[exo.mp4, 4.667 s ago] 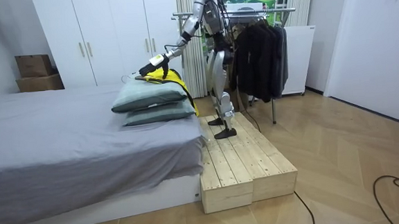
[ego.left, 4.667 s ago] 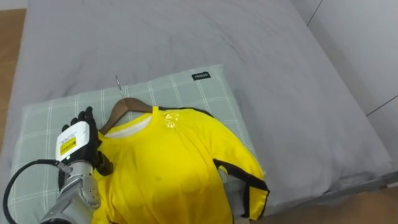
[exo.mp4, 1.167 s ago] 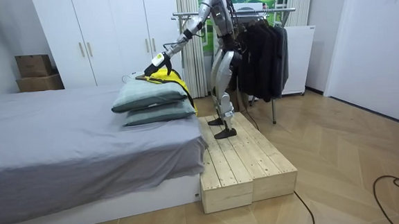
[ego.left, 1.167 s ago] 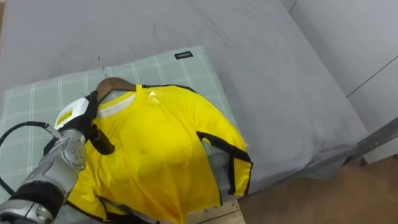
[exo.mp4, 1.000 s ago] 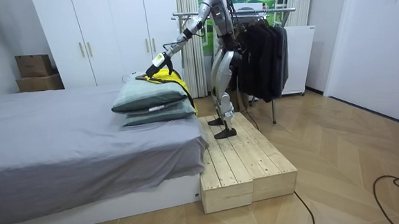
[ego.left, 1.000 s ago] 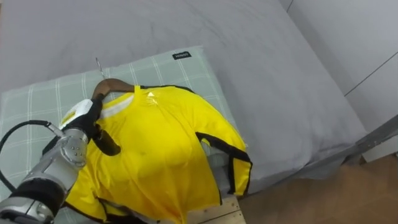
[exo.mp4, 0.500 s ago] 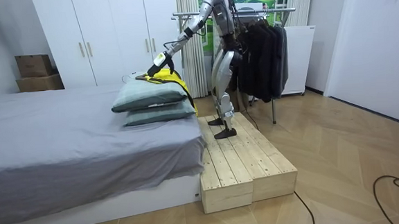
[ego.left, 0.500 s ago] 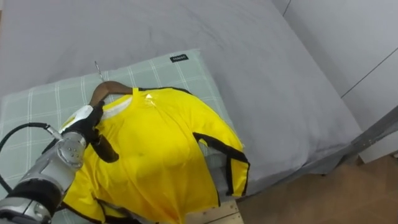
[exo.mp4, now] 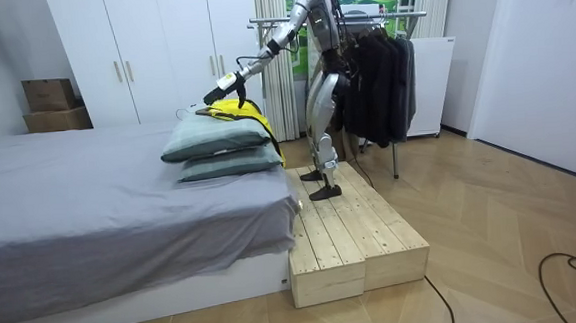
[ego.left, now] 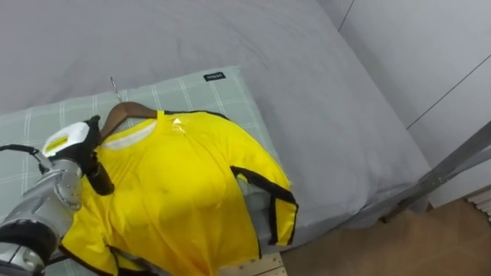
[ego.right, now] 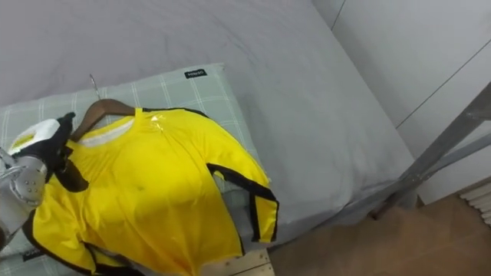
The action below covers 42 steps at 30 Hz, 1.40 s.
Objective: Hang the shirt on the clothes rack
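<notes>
Left hand (ego.left: pixel 70 149) has shifted leftward by hanger (ego.left: pixel 126 110); yellow shirt (ego.left: pixel 176 192) overhangs pillow (ego.left: pixel 222 92) edge.

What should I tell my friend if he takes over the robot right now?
Left robot hand: at the collar end of the yellow shirt, against the wooden hanger; it is open, not gripping.
Things: the shirt is on the hanger and lies on the checked pillow on the grey bed.
The robot stands on the wooden platform between the bed and the clothes rack.
Done: the shirt is on the hanger.
Left: probably lift it by the hanger, turn to the rack and hook it beside the dark clothes.
</notes>
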Motion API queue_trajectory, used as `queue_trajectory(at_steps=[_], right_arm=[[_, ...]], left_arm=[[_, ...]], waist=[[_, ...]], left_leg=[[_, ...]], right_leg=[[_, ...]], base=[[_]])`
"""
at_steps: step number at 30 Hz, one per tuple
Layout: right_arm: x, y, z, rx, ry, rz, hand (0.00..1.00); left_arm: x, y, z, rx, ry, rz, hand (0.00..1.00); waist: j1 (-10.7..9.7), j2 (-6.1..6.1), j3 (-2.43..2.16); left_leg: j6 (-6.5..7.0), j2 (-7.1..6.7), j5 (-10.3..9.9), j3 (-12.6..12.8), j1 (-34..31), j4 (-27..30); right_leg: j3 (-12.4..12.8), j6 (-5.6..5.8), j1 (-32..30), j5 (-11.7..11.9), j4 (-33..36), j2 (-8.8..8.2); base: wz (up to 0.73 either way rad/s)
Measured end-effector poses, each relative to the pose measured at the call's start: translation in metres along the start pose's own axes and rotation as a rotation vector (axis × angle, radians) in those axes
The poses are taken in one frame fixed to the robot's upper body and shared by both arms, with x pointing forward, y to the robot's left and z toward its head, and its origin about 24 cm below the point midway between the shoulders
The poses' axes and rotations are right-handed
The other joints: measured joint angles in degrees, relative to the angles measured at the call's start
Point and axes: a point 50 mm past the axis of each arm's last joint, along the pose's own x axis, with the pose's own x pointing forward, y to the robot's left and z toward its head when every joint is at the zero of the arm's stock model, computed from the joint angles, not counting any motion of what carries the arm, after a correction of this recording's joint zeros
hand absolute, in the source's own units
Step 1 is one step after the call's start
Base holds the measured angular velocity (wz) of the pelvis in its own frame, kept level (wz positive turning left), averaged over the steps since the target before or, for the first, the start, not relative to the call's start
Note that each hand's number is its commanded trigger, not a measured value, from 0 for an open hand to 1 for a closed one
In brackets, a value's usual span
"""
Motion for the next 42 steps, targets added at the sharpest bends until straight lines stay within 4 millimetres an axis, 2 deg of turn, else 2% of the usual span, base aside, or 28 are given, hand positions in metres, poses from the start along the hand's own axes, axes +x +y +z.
queue_trajectory(at_steps=[8, 14, 20, 28, 42], right_arm=[[0.000, 0.001, -0.002, 0.000, 0.005, -0.005, 0.00], [0.000, 0.001, -0.003, -0.001, 0.005, -0.016, 0.00], [0.000, 0.001, -0.004, 0.000, 0.008, -0.014, 0.00], [0.000, 0.003, -0.003, 0.022, 0.004, -0.007, 0.00], [0.001, 0.006, 0.002, 0.015, -0.019, 0.022, 0.00]], left_arm=[[0.001, 0.019, -0.009, 0.020, 0.013, 0.172, 0.00], [0.000, 0.022, -0.009, 0.018, 0.013, 0.225, 0.00], [0.000, 0.021, -0.009, -0.027, 0.009, 0.213, 0.00], [0.000, 0.007, -0.002, -0.061, -0.001, 0.120, 0.00], [0.000, 0.005, 0.000, -0.143, 0.012, 0.098, 0.00]], waist=[[0.6, -0.63, 0.09], [1.2, -1.52, 0.14], [0.3, -1.55, 0.16], [-0.5, -1.91, 0.39], [-0.6, -1.76, 0.39]], left_leg=[[0.03, 0.05, -0.1, -0.9, -1.4, 0.6], [0.04, 0.14, -0.1, -1.3, -2.6, 0.7], [0.17, -0.03, -0.2, -1.8, -3.1, 0.7], [0.18, -0.27, -0.2, -2.1, -3.9, 0.6], [0.24, -0.19, -0.2, -2.6, -8.3, 2.0]], right_leg=[[-0.3, 0.31, -0.2, 0.5, -1.2, 0.36], [-0.4, 0.35, -0.8, 0.8, -1.9, 0.47], [-1.8, 0.35, -0.9, 0.9, -1.9, 0.02], [-1.8, 0.38, -1.5, 0.8, -2.0, -0.06], [-1.8, 0.36, -5.5, 0.8, -0.9, -0.05]], base=[[0.03], [0.02], [0.03], [0.01], [0.00]])
